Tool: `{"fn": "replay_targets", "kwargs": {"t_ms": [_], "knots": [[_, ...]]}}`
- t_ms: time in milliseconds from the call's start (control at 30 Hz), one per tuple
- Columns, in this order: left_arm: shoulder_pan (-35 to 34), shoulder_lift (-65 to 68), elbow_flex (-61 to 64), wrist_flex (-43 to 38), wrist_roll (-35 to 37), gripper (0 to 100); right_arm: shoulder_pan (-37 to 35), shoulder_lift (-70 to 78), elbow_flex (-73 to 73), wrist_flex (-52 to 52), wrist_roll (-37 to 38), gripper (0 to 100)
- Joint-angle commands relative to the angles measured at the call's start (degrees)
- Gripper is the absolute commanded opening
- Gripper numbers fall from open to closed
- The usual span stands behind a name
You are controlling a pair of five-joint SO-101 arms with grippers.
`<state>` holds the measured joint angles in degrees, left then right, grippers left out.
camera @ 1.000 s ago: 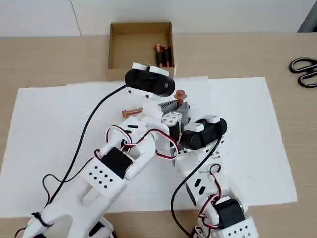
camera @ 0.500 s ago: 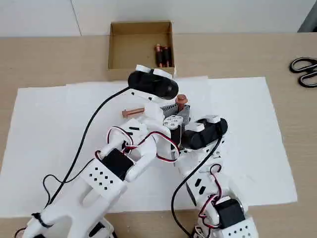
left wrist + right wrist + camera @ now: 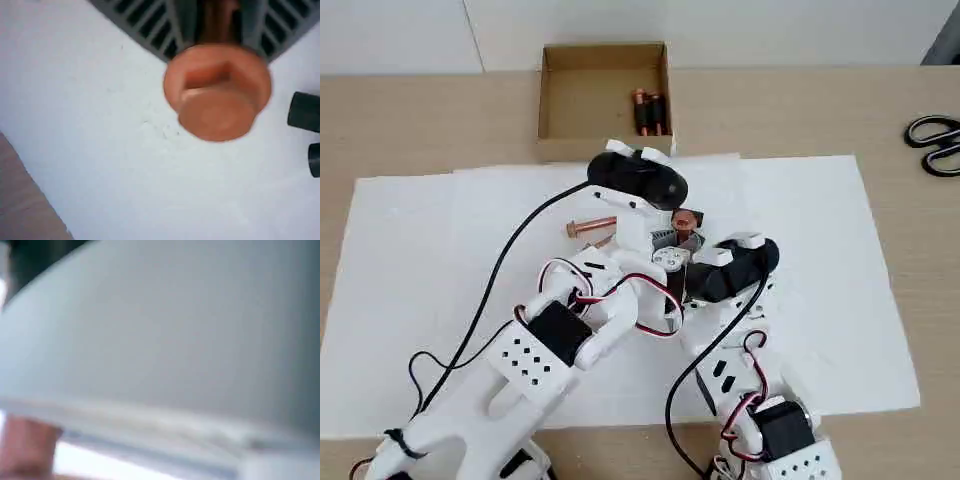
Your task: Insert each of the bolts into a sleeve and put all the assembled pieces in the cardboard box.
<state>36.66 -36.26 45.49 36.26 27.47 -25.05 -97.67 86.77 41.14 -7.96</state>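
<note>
The left gripper [image 3: 678, 236] was clamped on a bolt [image 3: 217, 90]. Its ribbed grey jaws pinched the shank just below the head, and the head stood clear of them. In the high view the bolt stood about upright, head up and shank pointing down at the paper [image 3: 800, 230].

The right gripper [image 3: 672, 260] sat just beside the left one, on the side nearer the arm bases. Whether it was open, closed or holding something could not be told. Two dark pieces [image 3: 303, 112] lay near the bolt head in the left wrist view. They might have been sleeves, but that could not be settled.

By my reading the step in hand was passing the bolt from the left gripper to the right one. It turned on the right gripper getting hold of the shank below the left jaws.

A spare bolt [image 3: 590, 227] lay flat on the paper, near the left gripper on its side away from the right arm, with its axis across the left arm's reach. The box [image 3: 556, 95] stood beyond the left gripper and held two assembled pieces [image 3: 648, 110].
</note>
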Motion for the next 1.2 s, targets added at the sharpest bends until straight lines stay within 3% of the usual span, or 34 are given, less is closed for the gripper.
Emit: {"fn": "replay_targets", "kwargs": {"t_ms": [0,333,600,933,1167], "knots": [[-0.18,-2.02,-2.95,0.0,-0.26,1,0.22,-0.31,-0.62,-1.45,-0.62,0.2],[-0.88,-2.02,-3.03,0.18,0.0,33,0.22,-0.31,-0.62,-1.45,-0.62,0.2],[-7.65,-2.11,-5.41,0.35,0.0,34,0.57,-0.13,-0.62,-1.36,-0.35,0.2],[-16.97,-2.11,-5.85,4.22,0.09,34,8.13,1.27,-5.19,0.13,2.37,0.2],[-21.1,-2.11,-5.85,9.67,0.09,34,8.66,23.16,-25.58,-1.98,3.34,0.2]]}}
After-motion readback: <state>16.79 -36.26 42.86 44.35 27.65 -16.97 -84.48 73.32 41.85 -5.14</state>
